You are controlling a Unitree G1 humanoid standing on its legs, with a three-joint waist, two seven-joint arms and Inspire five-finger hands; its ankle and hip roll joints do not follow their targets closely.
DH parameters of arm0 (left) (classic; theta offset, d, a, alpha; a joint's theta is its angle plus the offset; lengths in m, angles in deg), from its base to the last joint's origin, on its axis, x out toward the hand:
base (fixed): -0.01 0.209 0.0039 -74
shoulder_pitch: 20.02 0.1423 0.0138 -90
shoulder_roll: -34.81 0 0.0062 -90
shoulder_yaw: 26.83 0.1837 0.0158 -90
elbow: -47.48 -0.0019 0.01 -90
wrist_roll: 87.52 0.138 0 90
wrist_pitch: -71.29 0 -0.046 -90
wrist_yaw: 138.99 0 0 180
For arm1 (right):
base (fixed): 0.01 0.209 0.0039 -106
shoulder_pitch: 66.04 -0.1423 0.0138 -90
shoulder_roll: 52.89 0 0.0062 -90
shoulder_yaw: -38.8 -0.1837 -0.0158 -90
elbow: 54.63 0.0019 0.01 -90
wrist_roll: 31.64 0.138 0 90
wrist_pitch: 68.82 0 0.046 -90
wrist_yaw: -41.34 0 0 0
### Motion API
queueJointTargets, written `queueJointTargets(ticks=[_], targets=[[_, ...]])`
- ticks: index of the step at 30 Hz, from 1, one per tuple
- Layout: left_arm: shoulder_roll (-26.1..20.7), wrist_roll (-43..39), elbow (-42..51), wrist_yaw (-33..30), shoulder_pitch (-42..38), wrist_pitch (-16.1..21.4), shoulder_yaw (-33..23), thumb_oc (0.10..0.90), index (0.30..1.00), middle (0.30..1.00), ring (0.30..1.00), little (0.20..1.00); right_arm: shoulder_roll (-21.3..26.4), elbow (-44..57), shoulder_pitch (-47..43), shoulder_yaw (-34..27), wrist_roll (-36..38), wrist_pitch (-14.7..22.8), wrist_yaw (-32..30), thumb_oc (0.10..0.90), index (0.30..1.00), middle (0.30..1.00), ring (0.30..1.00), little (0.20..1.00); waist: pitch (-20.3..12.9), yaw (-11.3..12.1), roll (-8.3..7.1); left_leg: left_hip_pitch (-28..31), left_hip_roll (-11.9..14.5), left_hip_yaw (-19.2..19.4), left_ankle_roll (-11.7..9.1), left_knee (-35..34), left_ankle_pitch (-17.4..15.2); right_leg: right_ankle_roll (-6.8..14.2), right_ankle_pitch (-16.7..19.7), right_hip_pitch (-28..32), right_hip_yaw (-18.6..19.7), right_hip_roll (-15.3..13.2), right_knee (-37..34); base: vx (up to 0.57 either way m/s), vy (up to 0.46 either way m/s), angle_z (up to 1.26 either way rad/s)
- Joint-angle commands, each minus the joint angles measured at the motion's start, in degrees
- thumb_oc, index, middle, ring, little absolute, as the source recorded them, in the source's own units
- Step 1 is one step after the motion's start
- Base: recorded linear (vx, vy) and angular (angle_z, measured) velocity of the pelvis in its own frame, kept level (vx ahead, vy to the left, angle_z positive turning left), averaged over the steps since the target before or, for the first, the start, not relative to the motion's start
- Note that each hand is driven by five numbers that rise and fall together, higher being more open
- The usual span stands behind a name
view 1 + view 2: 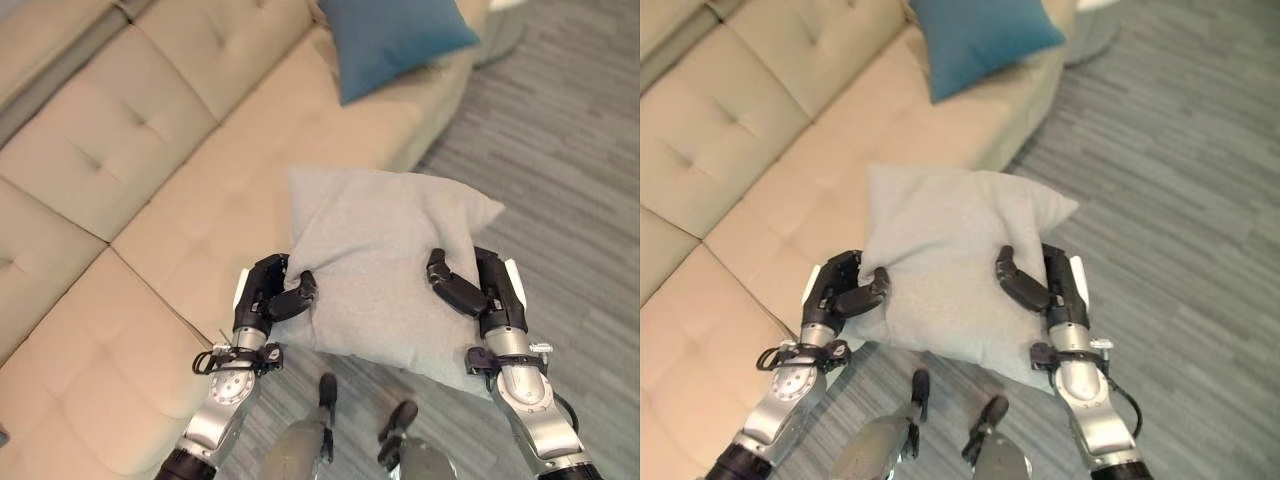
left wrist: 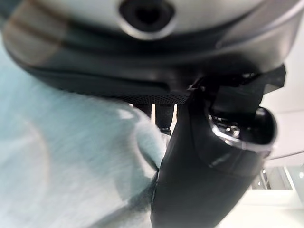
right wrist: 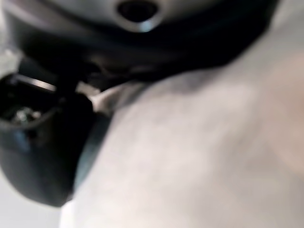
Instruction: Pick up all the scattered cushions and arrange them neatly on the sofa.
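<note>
Grey cushion [image 1: 380, 265] — pinched between left hand [image 1: 268, 295] and right hand [image 1: 478, 285] — hangs beside sofa [image 1: 150, 190].

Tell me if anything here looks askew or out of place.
The blue cushion lies tilted at the sofa's far end, one corner over the seat edge. The grey cushion is off the sofa, pinched between the left hand and right hand.

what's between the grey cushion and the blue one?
Bare beige sofa seat. In the left eye view nothing lies on the stretch between the grey cushion, held by the left hand and right hand, and the blue cushion.
</note>
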Motion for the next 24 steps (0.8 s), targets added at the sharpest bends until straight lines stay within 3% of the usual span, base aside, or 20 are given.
queueJointTargets(ticks=[1, 4, 5, 6, 8, 9, 10, 11, 12, 13, 18, 20, 22, 24], targets=[[-0.6, 0.0, 7.8, 4.5, -2.7, 7.9, 2.0, 0.4, 0.3, 0.3, 0.3, 0.3, -4.5, 6.5, -7.5, 4.6, -0.5, 8.5, 2.0, 0.4, 0.3, 0.3, 0.3, 0.3, -13.4, 1.2, -6.98, 2.0, -1.5, -0.9, -1.9, -0.7, -6.0, 4.7, -5.0, 8.8, 1.9, -0.4, -3.3, 0.2, 0.277, 0.33], [-1.3, 0.1, 8.2, 4.8, -2.0, 7.4, 1.5, 0.4, 0.3, 0.3, 0.3, 0.3, -5.8, 6.7, -7.8, 4.6, -0.2, 8.4, 2.2, 0.4, 0.3, 0.3, 0.3, 0.3, -13.1, 1.7, -7.34, 3.0, -2.2, -1.1, -0.8, 0.1, -7.2, 5.3, -4.8, 7.7, 2.4, -2.5, 3.1, 0.09, 0.185, 0.54], [-1.8, 0.1, 8.2, 4.8, -1.7, 7.3, 1.4, 0.4, 0.3, 0.3, 0.3, 0.3, -6.2, 6.7, -7.6, 4.4, 0.0, 8.3, 2.4, 0.4, 0.3, 0.3, 0.3, 0.3, -12.5, 1.2, -7.26, 3.7, -2.6, -2.4, 0.6, 0.4, -6.6, 5.3, -2.4, 5.4, 5.4, -3.2, 8.2, 0.01, 0.129, 0.52], [-1.8, 0.1, 8.2, 4.8, -1.7, 7.3, 1.4, 0.4, 0.3, 0.3, 0.3, 0.3, -6.2, 6.7, -7.6, 4.4, 0.0, 8.3, 2.4, 0.4, 0.3, 0.3, 0.3, 0.3, -12.5, 1.2, -7.27, 3.6, -2.6, -2.4, 0.6, 0.4, -6.6, 5.3, -2.4, 5.3, 5.5, -3.3, 8.3, 0.02, 0.132, 0.6], [-1.7, 0.4, 7.5, 4.0, -2.1, 7.5, 1.5, 0.4, 0.3, 0.3, 0.3, 0.3, -6.2, 6.6, -7.6, 4.7, 0.1, 8.0, 2.9, 0.4, 0.3, 0.3, 0.3, 0.3, -11.9, -0.4, -6.92, 4.6, -2.4, -5.1, 0.9, -0.5, -6.2, 4.8, -3.6, 0.6, 16.2, 0.8, 10.0, 0.02, 0.028, 0.48], [-1.7, 0.4, 7.5, 4.0, -2.2, 7.5, 1.5, 0.4, 0.3, 0.3, 0.3, 0.3, -6.2, 6.6, -7.7, 4.7, 0.1, 8.1, 2.9, 0.4, 0.3, 0.3, 0.3, 0.3, -12.1, -0.3, -6.84, 4.3, -2.2, -5.0, 0.8, -0.6, -6.0, 4.7, -3.4, 0.4, 16.3, 0.9, 9.9, 0.07, 0.003, 0.75], [-1.6, 0.8, 7.5, 3.5, -2.0, 7.6, 0.8, 0.4, 0.3, 0.3, 0.3, 0.3, -5.8, 6.1, -7.8, 4.9, 0.5, 8.2, 3.3, 0.4, 0.3, 0.3, 0.3, 0.3, -11.7, -0.4, -6.65, 4.6, -2.7, -8.7, 0.5, -1.6, -5.4, 4.7, -4.3, -2.4, 23.7, 4.4, 6.6, 0.13, -0.105, 1.03], [-1.1, 0.8, 6.7, 3.3, -2.3, 7.3, 0.5, 0.4, 0.3, 0.3, 0.3, 0.3, -5.4, 5.0, -6.8, 4.1, 1.3, 8.2, 3.1, 0.4, 0.3, 0.3, 0.3, 0.3, -10.5, -1.9, -6.85, 5.6, -3.8, -14.4, -0.2, -2.7, -4.5, 4.2, -2.9, -5.2, 31.3, 8.0, 1.4, 0.13, -0.105, 1.22], [-1.1, 0.8, 6.7, 3.3, -2.3, 7.3, 0.5, 0.4, 0.3, 0.3, 0.3, 0.3, -5.3, 4.9, -6.9, 4.1, 1.3, 8.2, 3.1, 0.4, 0.3, 0.3, 0.3, 0.3, -10.6, -2.0, -6.82, 5.4, -3.8, -14.5, -0.2, -2.8, -4.3, 4.2, -2.7, -5.2, 31.2, 8.0, 1.2, 0.15, -0.16, 1.53], [-0.8, 0.7, 6.1, 3.8, -2.6, 7.3, 0.3, 0.4, 0.3, 0.3, 0.3, 0.3, -5.1, 4.5, -5.8, 3.0, 1.5, 7.9, 3.4, 0.4, 0.3, 0.3, 0.3, 0.3, -10.2, -2.8, -7.27, 5.5, -4.7, -16.6, -1.0, -1.8, -4.6, 4.6, -1.3, -5.5, 34.1, 8.8, 0.0, 0.11, -0.12, 2.06], [-0.4, -1.0, 7.1, 5.3, 1.0, 6.7, -1.6, 0.4, 0.3, 0.3, 0.3, 0.3, -5.4, 3.9, -3.5, 1.5, 4.6, 8.0, 5.2, 0.4, 0.3, 0.3, 0.3, 0.3, -10.4, -2.6, -8.09, 4.1, -5.2, -16.0, -2.7, 2.7, -6.8, 3.6, -0.7, -0.5, 29.5, 7.0, -4.7, 0.11, -0.143, 1.17], [0.1, -1.8, 7.1, 5.4, 2.0, 6.4, -2.0, 0.4, 0.3, 0.3, 0.3, 0.3, -5.2, 4.1, -3.4, 1.2, 5.2, 7.9, 5.4, 0.4, 0.3, 0.3, 0.3, 0.3, -10.2, -2.5, -8.05, 2.8, -5.2, -14.5, -2.9, 5.7, -7.8, 3.1, -1.5, 0.3, 28.1, 6.6, -4.2, 0.06, -0.063, 0.98], [0.4, -1.9, 6.7, 5.4, 2.2, 6.0, -1.8, 0.4, 0.3, 0.3, 0.3, 0.3, -4.7, 4.0, -3.1, 0.5, 5.0, 7.8, 5.0, 0.4, 0.3, 0.3, 0.3, 0.3, -9.5, -3.5, -8.06, 0.8, -3.8, -8.5, -2.9, 8.5, -8.3, 2.9, -2.7, 1.4, 25.7, 5.7, -3.6, 0.0, -0.015, 0.69], [0.4, -1.9, 6.7, 5.4, 2.2, 6.0, -1.8, 0.4, 0.3, 0.3, 0.3, 0.3, -4.7, 4.0, -3.1, 0.5, 5.0, 7.8, 5.0, 0.4, 0.3, 0.3, 0.3, 0.3, -9.7, -3.6, -8.07, 0.4, -3.9, -8.6, -2.9, 8.4, -8.1, 2.9, -2.5, 1.1, 25.6, 5.7, -3.7, -0.01, 0.006, 0.81]])
